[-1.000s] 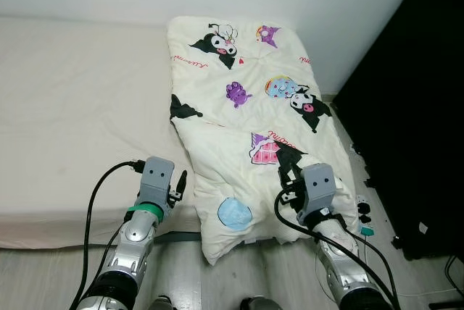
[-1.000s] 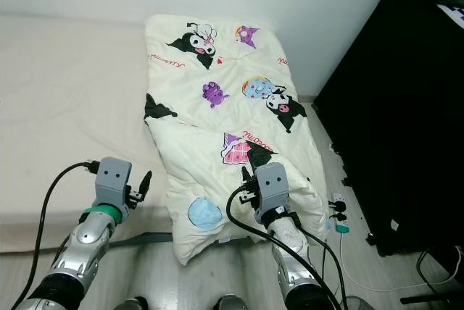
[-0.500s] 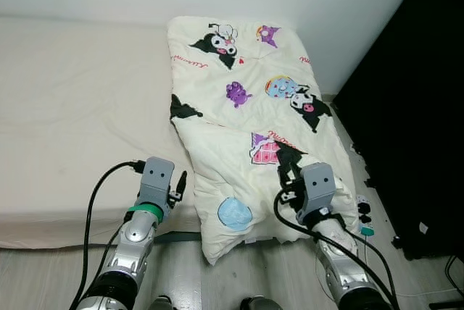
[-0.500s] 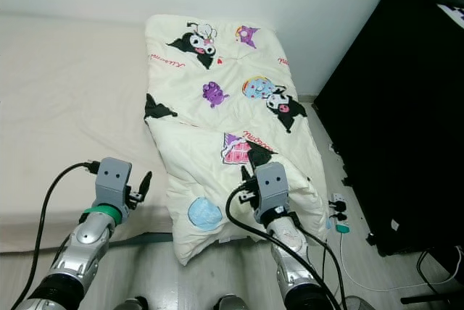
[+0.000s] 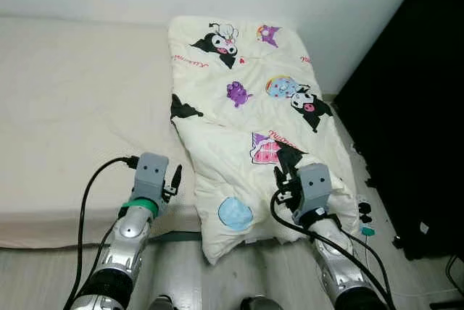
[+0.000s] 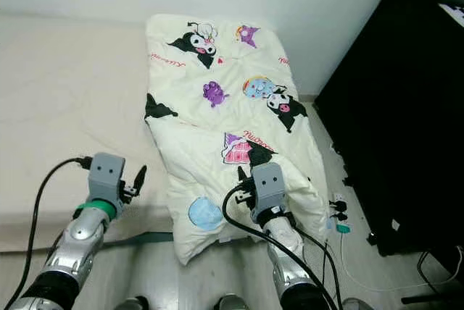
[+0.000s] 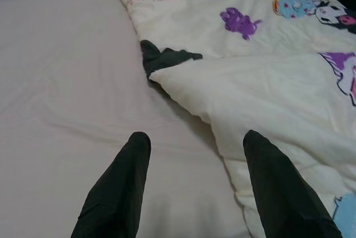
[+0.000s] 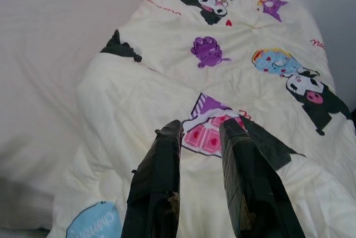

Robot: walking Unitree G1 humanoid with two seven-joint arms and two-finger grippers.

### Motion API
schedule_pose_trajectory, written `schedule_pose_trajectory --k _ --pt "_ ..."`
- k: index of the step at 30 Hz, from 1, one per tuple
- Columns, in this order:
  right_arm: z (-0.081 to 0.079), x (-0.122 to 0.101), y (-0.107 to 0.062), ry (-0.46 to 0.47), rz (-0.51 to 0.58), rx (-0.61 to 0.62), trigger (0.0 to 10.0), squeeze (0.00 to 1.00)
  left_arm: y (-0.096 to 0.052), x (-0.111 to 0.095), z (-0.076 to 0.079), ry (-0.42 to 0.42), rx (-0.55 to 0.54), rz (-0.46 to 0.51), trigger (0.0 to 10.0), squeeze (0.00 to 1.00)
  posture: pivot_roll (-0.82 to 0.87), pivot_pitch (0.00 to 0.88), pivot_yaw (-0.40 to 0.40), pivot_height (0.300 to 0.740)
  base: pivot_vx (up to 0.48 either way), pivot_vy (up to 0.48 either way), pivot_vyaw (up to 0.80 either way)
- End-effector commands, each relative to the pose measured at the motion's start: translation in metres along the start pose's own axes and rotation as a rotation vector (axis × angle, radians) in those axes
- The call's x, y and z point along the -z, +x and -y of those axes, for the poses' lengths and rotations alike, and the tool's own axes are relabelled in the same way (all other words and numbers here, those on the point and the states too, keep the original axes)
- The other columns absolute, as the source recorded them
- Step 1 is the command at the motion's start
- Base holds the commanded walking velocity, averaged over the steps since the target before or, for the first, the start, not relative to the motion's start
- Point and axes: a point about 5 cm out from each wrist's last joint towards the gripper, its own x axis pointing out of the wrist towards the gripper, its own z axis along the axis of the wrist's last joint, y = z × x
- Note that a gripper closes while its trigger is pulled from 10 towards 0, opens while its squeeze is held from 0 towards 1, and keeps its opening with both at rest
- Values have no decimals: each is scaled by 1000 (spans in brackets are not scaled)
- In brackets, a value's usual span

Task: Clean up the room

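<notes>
Along the right edge of the bed (image 5: 65,100), a cream quilt (image 5: 246,107) printed with cartoon figures is lying folded into a long strip, its near end spilling over the foot edge toward the floor (image 5: 217,281). That overhang looks like the untidy part, and I would judge the robot is lining up on it to pull or fold it back onto the mattress.

The left end effector (image 7: 192,185) is hovering over bare sheet just beside the quilt's left side, fingers spread wide and holding nothing, probably ready to catch that loose side. The right end effector (image 8: 200,179) is poised over the quilt's near end, above a pink house print, its fingers only narrowly parted and gripping nothing that I can see.

Red script is running across the fabric in several spots, but it is too small to read surely. A blue round patch near the hanging corner is carrying white lettering, also unclear.

On the floor off the bed's right corner, a white power strip (image 5: 362,212) is sitting beside a tall black cabinet (image 5: 413,122).
</notes>
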Motion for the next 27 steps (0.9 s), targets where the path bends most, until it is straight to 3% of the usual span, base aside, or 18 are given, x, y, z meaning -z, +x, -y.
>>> schedule_pose_trajectory --k 1,9,19,27 --pt "1 6 -5 0 -23 -2 10000 0 -2 6 2 -10 4 -30 10000 0 -6 101 -64 740 0 0 0" --pt "7 9 -11 1 -29 33 10000 0 -3 7 4 5 29 -40 10000 0 -10 112 -36 740 0 0 0" --pt "2 11 -13 11 -30 35 10000 0 -5 8 12 7 63 -47 10000 0 -13 122 -29 740 0 0 0" --pt "6 13 -16 10 -37 44 10000 0 -7 16 9 30 61 -75 10000 0 -27 115 -28 740 0 0 0"
